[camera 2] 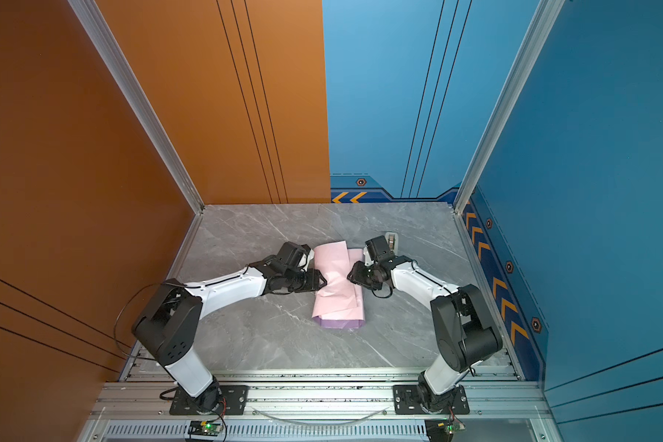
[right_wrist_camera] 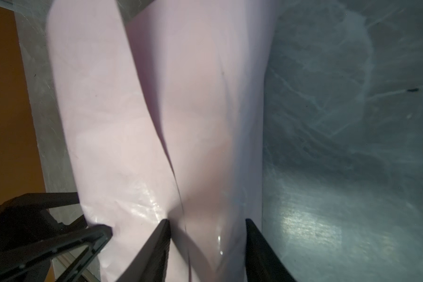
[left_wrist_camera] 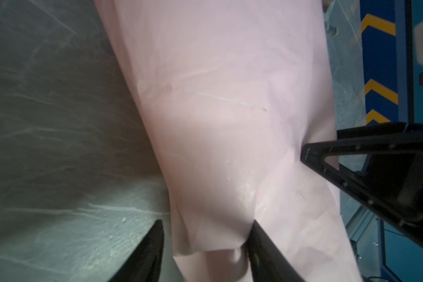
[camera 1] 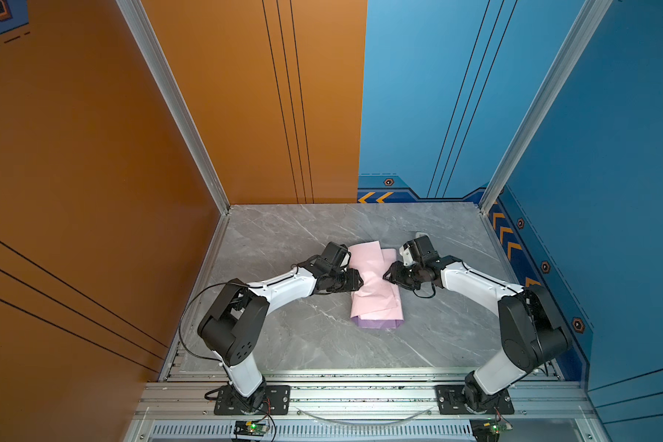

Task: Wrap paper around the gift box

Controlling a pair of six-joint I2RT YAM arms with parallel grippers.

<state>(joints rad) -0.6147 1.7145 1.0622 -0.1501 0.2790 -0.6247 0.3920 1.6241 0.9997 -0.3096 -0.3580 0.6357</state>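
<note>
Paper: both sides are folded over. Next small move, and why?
Probably hold the overlap down with the left tool and send the right tool to the tape dispenser behind it: the flaps of the paper overlap but splay at the far end.

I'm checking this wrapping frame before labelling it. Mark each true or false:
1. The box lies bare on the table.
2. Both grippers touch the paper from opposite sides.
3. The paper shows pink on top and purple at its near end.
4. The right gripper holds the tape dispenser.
1. False. No box shows. The paper is folded over on the middle of the table and hides whatever lies under it.
2. True. The left gripper and the right gripper meet it from opposite sides.
3. True, in both top views.
4. False. The tape dispenser stands on the table behind the right arm, apart from the gripper.
</note>
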